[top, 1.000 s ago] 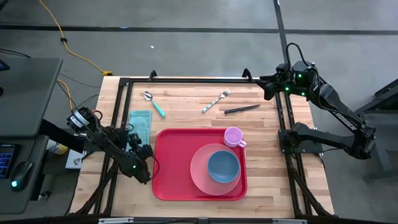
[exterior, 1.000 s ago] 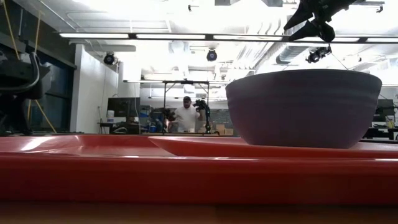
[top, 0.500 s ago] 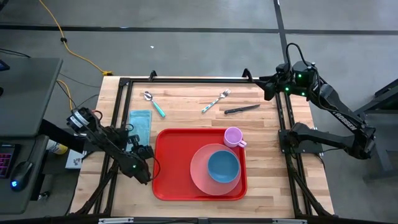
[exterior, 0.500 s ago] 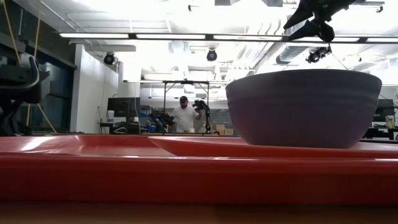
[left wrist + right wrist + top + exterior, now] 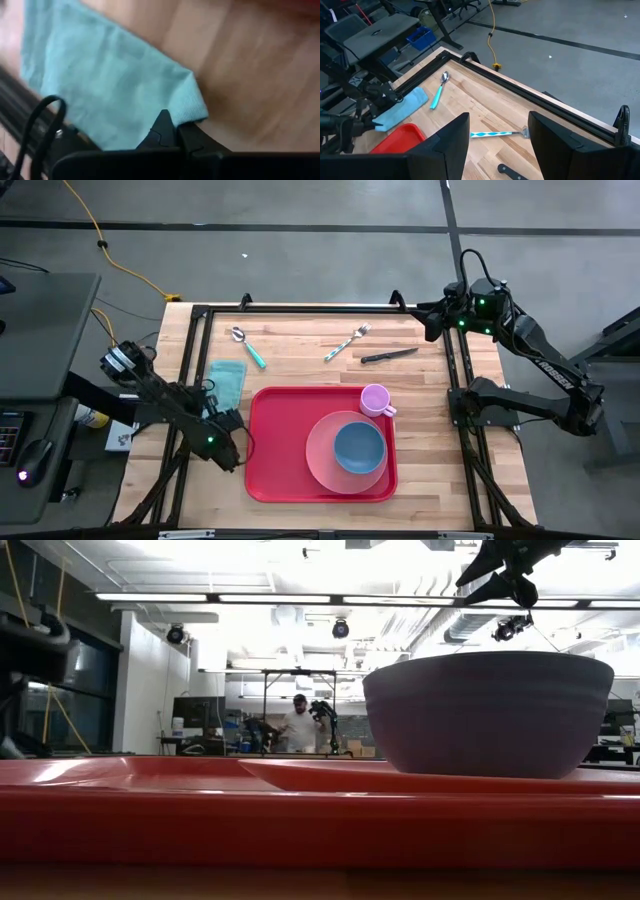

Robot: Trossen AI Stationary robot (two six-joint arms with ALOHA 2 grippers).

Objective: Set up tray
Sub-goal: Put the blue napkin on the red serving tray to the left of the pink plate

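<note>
The red tray lies on the wooden table and carries a pink plate, a blue bowl on that plate, and a pink cup. In the low view the bowl rises behind the tray's rim. A teal napkin lies flat to the left of the tray. My left gripper is shut at the napkin's near right corner. My right gripper hangs open over the table's far right corner, holding nothing. My left gripper pinches the napkin's corner between its two fingertips, reaching only the very edge of the cloth. The fingers slant down onto it from above. The remainder of the napkin lies spread on the table, slack.
A teal-handled spoon, a fork and a black knife lie along the far side of the table. Bare wood shows between them and the tray. A person stands far back in the room.
The rear part of my left arm has swung a little toward the table's far left corner and shows higher in the low view. Its gripper stays at the napkin's corner. The napkin, the tray and the dishes have not moved.
</note>
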